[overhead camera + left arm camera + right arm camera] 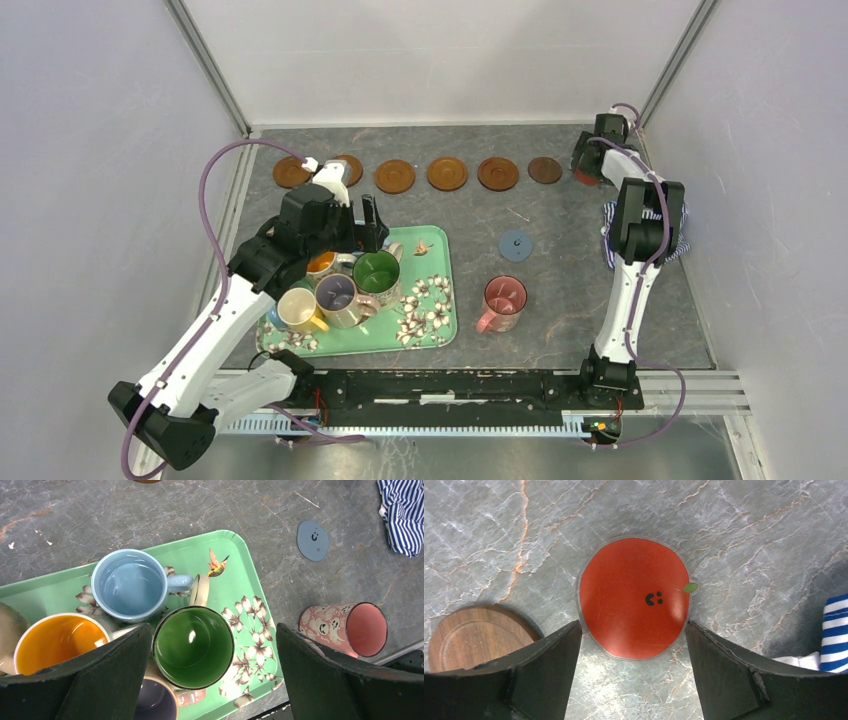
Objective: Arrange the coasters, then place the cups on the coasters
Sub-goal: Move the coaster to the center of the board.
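Coaster arranging unfinished. At 8 o'clock on the table (560, 270): left tool (212, 640) spread wide above the green cup (193, 646) on the tray (240, 555); next, lower and close on the rim. At 2 o'clock: right tool (634, 630) spread astride the red coaster (634, 597), gripping its edges; next, align with the coaster row (447, 173). Light blue cup (129, 584) clear by left wrist only; masked from above.

The tray (235, 585) is light green with white flowers and a little orange bird. The pale blue mug (129, 584) is blue all over. The green mug (192, 646) is dark green inside. The pink mug (345, 628) has smiley faces. The red coaster (634, 597) has a tiny black face and a green leaf. The cloth (402, 512) has blue and white stripes. The table (749, 530) is grey with rusty lines.
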`<state>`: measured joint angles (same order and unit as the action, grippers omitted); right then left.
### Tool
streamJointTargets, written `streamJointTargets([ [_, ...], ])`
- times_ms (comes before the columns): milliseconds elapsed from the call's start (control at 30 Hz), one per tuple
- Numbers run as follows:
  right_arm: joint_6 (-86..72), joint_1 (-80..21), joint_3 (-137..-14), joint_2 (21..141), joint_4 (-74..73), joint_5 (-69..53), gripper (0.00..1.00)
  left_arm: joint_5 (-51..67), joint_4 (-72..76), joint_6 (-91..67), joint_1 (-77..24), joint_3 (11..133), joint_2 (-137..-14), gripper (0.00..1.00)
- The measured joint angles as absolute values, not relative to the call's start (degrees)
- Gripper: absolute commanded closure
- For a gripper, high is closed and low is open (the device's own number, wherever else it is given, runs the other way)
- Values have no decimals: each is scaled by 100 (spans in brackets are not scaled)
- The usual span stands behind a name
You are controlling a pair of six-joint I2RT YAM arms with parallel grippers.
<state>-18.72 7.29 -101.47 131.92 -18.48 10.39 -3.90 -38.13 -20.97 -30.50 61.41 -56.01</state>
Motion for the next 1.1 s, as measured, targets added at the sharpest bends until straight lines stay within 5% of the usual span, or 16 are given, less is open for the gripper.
streamJointTargets([
  [333, -1863, 591, -10560, 13447, -1905, 1039, 14, -388, -3712, -2097, -3050, 6090, -5599, 0],
  [533, -1863, 565, -10650, 13493, -1940, 1033, 2, -388, -3710, -2097, -3050, 6082, -5599, 0],
  [1100, -1774, 528, -10420, 12851, -2078, 954, 2, -283, -3675, -2097, -3050, 6077, -5599, 0],
])
